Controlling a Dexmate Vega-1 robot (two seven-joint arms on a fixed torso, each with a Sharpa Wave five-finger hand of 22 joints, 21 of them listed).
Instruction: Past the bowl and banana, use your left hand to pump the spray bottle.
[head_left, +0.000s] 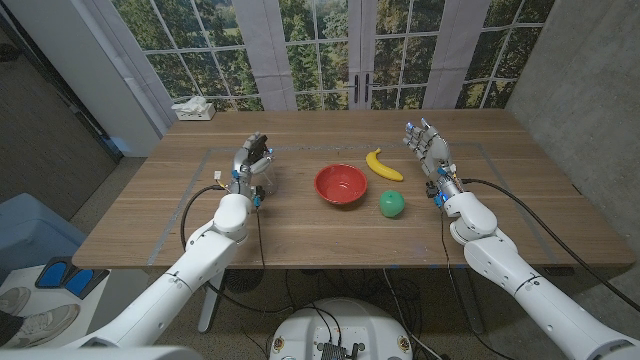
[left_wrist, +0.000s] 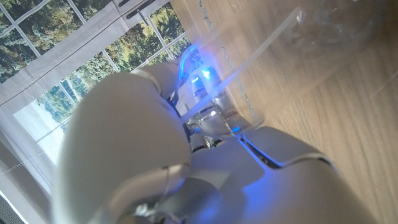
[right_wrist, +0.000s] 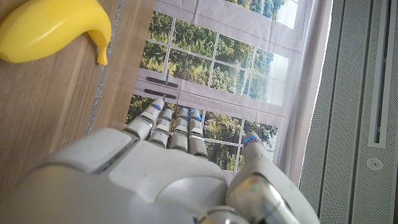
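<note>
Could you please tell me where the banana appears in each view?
Head view: banana right of centre, just behind the bowl.
Left wrist view: not in it.
Right wrist view: banana on the table, cut by the picture's edge, beyond the right hand.
Shared landmark: the window.

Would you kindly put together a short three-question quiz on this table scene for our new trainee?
1. True or false: the banana lies inside the red bowl.
2. Which hand is at the clear spray bottle? A) left hand B) right hand
3. Fill in: the ball beside the bowl is ____ in colour.

Key: 1 false, it lies on the table beside the bowl; 2 A; 3 green.
</note>
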